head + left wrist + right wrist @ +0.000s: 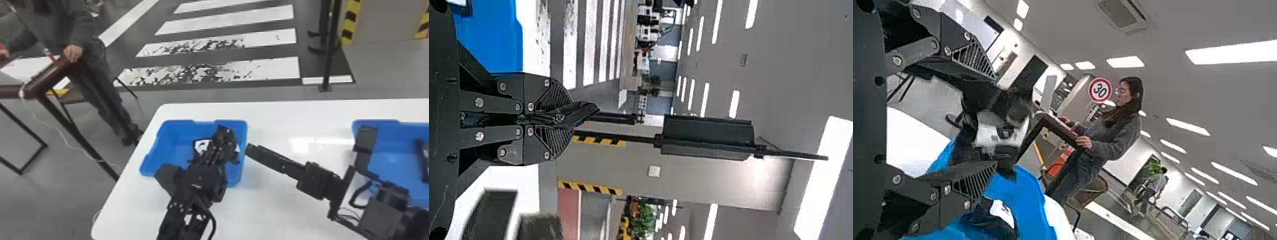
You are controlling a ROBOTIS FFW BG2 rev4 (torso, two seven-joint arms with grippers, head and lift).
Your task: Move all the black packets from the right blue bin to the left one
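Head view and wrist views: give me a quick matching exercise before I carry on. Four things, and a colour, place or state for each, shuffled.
Things
1. Left gripper
2. Table
3. Right gripper
4. Right blue bin

Places, colours, states
A. White, beneath both bins
B. Jaws spread wide apart
C. Cut off by the head view's right edge
D. Jaws together, above the left blue bin

Right pairs: 1-D, 2-A, 3-B, 4-C
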